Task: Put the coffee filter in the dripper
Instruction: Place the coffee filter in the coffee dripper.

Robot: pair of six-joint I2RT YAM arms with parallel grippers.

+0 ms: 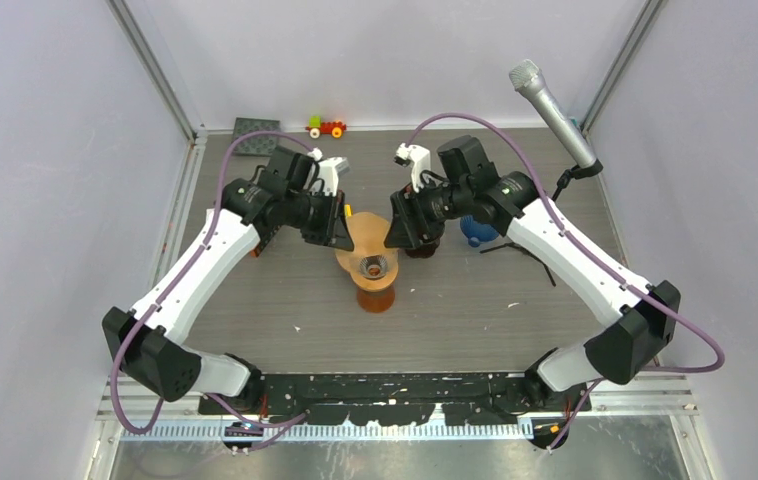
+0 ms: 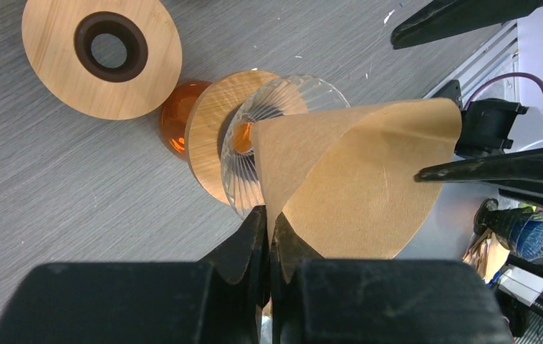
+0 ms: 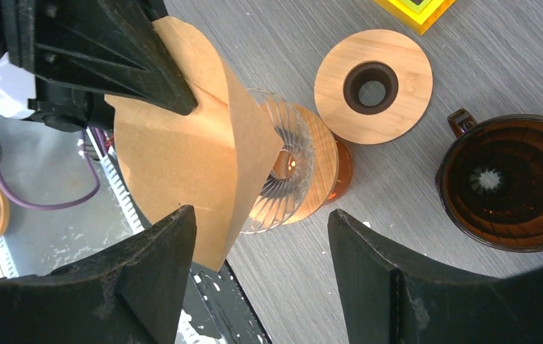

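The coffee filter (image 2: 354,186), a brown paper cone, hangs pinched by its edge in my left gripper (image 2: 270,213), which is shut on it. It hovers just over the rim of the dripper (image 2: 283,100), a clear ribbed glass cone with a wooden collar on an amber glass base. From above, the filter (image 1: 367,232) sits between both grippers, a little behind the dripper (image 1: 375,268). My right gripper (image 3: 261,215) stands open beside the filter (image 3: 183,158). Its left finger is close to the paper's lower corner, and nothing is gripped between its fingers.
A loose wooden disc (image 3: 372,86) with a dark hole lies on the table beyond the dripper. A brown dripper with a handle (image 3: 512,183) stands to the right. A toy (image 1: 326,127), a dark pad (image 1: 258,135) and a microphone (image 1: 553,110) are at the back.
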